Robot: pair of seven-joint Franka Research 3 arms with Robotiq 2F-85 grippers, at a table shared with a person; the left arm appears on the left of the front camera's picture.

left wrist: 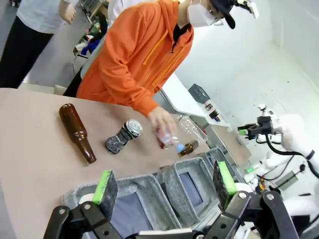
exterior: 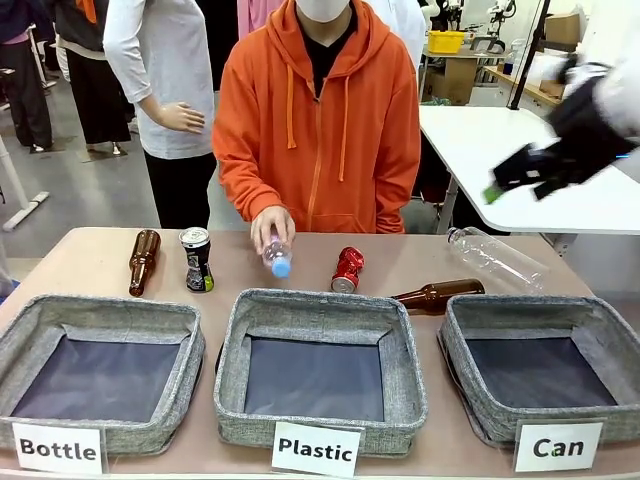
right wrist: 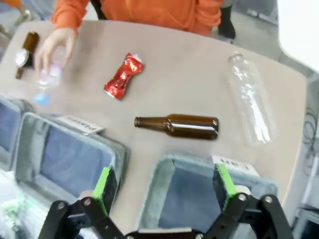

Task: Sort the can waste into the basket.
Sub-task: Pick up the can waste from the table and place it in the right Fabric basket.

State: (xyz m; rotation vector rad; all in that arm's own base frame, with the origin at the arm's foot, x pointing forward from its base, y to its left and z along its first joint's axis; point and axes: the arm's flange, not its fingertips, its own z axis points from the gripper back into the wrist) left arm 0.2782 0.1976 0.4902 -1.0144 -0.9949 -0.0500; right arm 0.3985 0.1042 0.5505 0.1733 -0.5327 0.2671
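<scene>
A crushed shiny red can [exterior: 347, 270] [right wrist: 123, 75] lies at mid-table behind the baskets. The black-and-silver can [exterior: 196, 258] [left wrist: 123, 136] stands tilted at the far left, beside a brown bottle. The grey basket labelled "Can" [exterior: 455, 345] [right wrist: 164, 172] sits front right and holds nothing. My right gripper [exterior: 520, 180] [right wrist: 164, 181] hangs high above the table's right end, jaws wide open, with the Can basket's near rim below it. My left gripper [left wrist: 164, 181] is open above the left baskets, holding nothing.
Baskets labelled "Bottle" [exterior: 110, 310] and "Plastic" [exterior: 320, 300] stand left and middle. Brown bottles [exterior: 143, 260] [exterior: 437, 294] and a clear plastic bottle [exterior: 497, 260] lie on the table. A person's hand [exterior: 270, 225] holds a small plastic bottle [exterior: 277, 258] behind the Plastic basket.
</scene>
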